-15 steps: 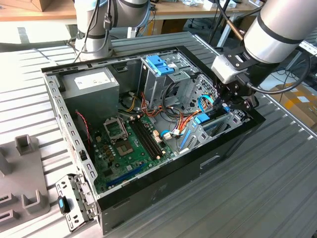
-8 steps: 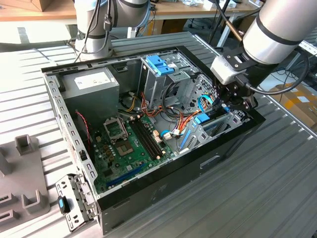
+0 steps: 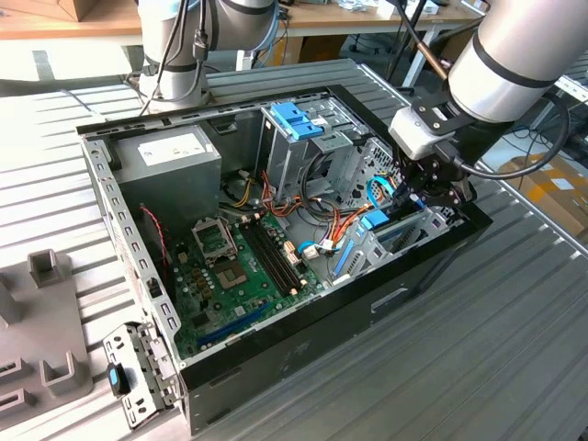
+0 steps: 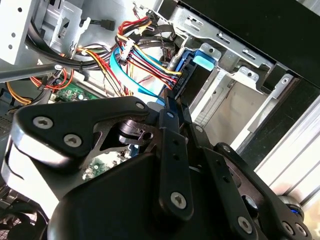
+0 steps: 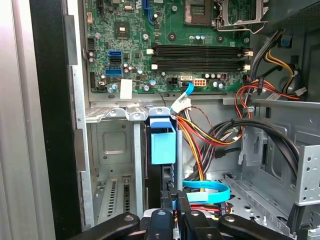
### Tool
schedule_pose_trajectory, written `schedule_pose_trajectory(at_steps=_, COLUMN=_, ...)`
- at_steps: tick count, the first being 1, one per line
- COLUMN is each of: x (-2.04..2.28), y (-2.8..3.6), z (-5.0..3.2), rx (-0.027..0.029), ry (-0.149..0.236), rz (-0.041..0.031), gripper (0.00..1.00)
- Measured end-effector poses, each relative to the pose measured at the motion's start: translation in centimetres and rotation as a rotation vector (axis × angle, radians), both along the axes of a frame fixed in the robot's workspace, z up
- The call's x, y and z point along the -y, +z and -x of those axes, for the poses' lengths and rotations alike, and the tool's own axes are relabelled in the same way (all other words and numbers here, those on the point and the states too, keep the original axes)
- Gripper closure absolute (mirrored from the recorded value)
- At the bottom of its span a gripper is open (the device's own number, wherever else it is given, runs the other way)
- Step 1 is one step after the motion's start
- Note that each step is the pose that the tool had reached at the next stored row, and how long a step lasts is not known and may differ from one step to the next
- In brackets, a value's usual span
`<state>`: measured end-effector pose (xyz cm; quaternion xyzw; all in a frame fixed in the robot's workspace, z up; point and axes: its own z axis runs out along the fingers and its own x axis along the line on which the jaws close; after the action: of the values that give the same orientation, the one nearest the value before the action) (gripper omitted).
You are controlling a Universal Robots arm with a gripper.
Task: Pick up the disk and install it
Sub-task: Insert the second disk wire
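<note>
A grey table [image 3: 514, 349] with long ribs carries the open black computer case [image 3: 367, 312], which lies on its side near the middle. A grey plastic fixture [image 3: 41, 322] with upright blocks lies on the table at the exterior view's left, apart from the case.

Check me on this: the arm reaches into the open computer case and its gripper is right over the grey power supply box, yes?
Not quite. The exterior view shows the gripper at the opposite end of the case, on that view's right, closed on the blue-railed disk; the power supply box sits far left.
</note>
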<state>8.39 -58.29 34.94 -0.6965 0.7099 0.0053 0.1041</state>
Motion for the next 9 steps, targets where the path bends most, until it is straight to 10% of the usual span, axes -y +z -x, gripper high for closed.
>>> schedule_pose_trajectory(at_steps=9, x=0.0, y=-0.27, z=-0.06, rx=-0.0001, ry=0.0, rz=0.0, gripper=0.84)
